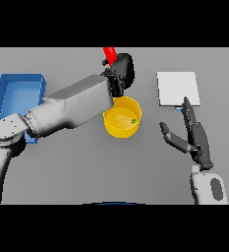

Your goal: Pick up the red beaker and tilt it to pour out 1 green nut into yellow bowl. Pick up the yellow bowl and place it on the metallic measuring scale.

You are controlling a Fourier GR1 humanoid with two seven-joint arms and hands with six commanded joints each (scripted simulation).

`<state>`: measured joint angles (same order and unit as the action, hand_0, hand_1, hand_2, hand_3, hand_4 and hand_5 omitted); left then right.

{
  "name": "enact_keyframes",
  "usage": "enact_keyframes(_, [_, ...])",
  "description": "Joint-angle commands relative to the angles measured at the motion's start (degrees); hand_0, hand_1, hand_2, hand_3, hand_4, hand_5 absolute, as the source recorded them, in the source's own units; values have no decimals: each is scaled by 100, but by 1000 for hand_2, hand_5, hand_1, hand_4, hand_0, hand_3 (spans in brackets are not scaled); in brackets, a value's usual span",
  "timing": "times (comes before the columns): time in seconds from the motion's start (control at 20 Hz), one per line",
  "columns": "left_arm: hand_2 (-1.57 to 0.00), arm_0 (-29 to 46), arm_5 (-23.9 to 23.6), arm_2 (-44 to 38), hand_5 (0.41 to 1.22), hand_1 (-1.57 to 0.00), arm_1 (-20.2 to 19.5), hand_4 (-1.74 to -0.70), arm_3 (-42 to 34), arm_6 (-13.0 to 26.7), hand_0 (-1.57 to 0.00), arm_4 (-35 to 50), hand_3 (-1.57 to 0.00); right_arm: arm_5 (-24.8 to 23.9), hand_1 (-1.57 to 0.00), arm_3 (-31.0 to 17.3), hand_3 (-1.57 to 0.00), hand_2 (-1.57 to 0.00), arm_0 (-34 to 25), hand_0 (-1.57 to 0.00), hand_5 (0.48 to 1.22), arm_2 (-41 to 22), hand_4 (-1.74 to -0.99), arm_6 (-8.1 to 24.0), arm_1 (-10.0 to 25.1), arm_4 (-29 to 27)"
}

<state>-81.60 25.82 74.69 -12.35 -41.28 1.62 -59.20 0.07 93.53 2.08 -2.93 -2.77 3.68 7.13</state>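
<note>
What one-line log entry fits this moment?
left hand: holds beaker | nut: in bowl | right hand: open, idle

My left robot hand (pixel 122 69) covers most of the red beaker (pixel 109 52), only its upper part showing; my forearm overlaps the yellow bowl (pixel 122 117) rim; the green nut (pixel 133 120) is too small to detail

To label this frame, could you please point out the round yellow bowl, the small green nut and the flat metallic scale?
Round yellow bowl (pixel 117 129): head view, front outer wall.
Small green nut (pixel 133 120): head view, its centre.
Flat metallic scale (pixel 177 87): head view, middle of top plate.
</note>
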Motion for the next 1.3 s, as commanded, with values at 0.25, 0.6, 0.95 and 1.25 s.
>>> enact_keyframes(0.25, [-1366, -962, -718, -431, 1201, -1378, -477, -1679, 413, 40, -1571, 281, -1212, 113, 1, -89, 1, 1, -46, 1, 620, 1, -1231, -128, 1, -89])
enact_keyframes(0.6, [-1528, -1824, -890, -1965, 1217, -1530, -1218, -1611, 2065, 403, -1571, 1714, -1445, 172, 1, -78, 1, 1, -81, 1, 645, -13, -1292, -82, 80, -100])
enact_keyframes(0.95, [-1562, -1108, -1830, -3392, 1220, -1563, -2067, -1714, 3004, 750, -1571, 3764, -1403, 185, 1, -141, 1, 1, -195, 1, 652, -105, -1301, -306, 150, 52])
enact_keyframes(1.25, [-1569, -152, -2526, -3767, 1221, -1569, -2424, -1734, 3042, 1546, -1571, 4750, -1465, 233, 1, -263, 1, 1, -295, 1, 656, -81, -1275, -121, 63, -94])
